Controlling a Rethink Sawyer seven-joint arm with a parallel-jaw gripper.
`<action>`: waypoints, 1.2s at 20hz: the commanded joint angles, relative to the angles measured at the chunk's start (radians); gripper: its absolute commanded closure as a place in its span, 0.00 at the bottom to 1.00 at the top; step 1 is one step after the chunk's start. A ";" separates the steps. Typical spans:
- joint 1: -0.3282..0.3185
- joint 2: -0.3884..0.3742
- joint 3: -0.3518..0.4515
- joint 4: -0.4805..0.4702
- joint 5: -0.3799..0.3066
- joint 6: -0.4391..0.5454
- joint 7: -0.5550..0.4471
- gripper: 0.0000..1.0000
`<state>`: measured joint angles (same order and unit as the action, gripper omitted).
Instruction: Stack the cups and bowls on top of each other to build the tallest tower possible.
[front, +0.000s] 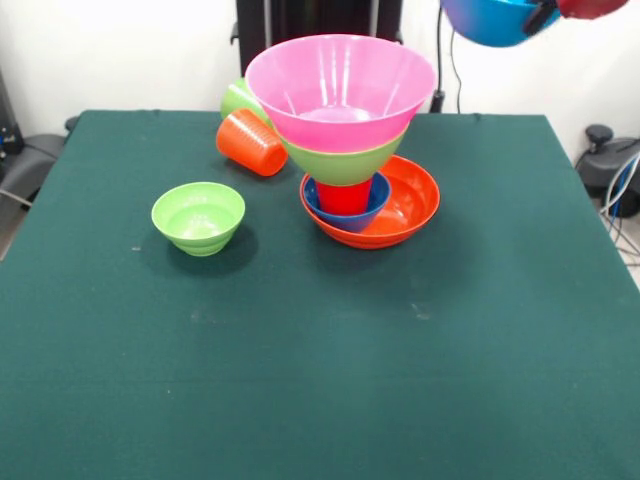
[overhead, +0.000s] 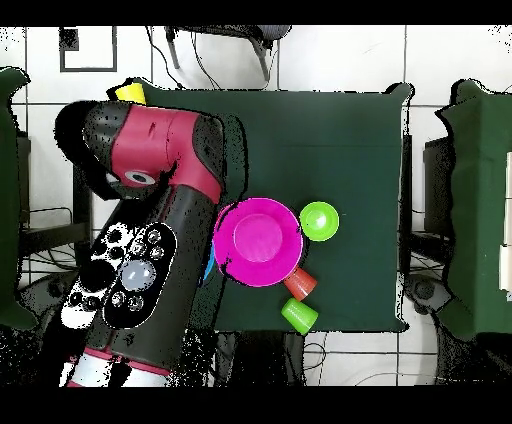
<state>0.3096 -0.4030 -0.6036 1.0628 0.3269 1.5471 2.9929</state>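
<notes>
The tower stands on the wide orange bowl (front: 412, 205). In it sits the small dark blue bowl (front: 322, 208) with the red cup (front: 343, 197). On the cup rest the large green bowl (front: 345, 162) and the huge pink bowl (front: 340, 90) (overhead: 258, 242). The large blue bowl (front: 492, 22) hangs in the air at the top right, held by my gripper (front: 545, 12), which is mostly cut off. The orange cup (front: 252, 142) (overhead: 300, 284) lies on its side left of the tower, with the light green cup (front: 238, 97) (overhead: 299, 316) behind it. The small green bowl (front: 198, 217) (overhead: 319, 220) stands upright, apart.
In the overhead view my arm (overhead: 160, 210) covers the table's left part and hides the gripper. A small yellow shape (overhead: 128, 92) shows at the table's corner beside the arm; I cannot tell whether it is the yellow cup. The table (front: 320, 380) is dark green.
</notes>
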 joint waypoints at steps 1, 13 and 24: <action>-0.028 -0.077 0.023 -0.182 -0.113 0.235 -0.072 1.00; -0.084 -0.210 0.058 -0.304 -0.178 0.365 -0.207 1.00; -0.205 -0.357 0.108 -0.135 -0.394 0.116 -0.669 1.00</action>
<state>0.1688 -0.6955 -0.6097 0.7784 0.0747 1.7968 2.7939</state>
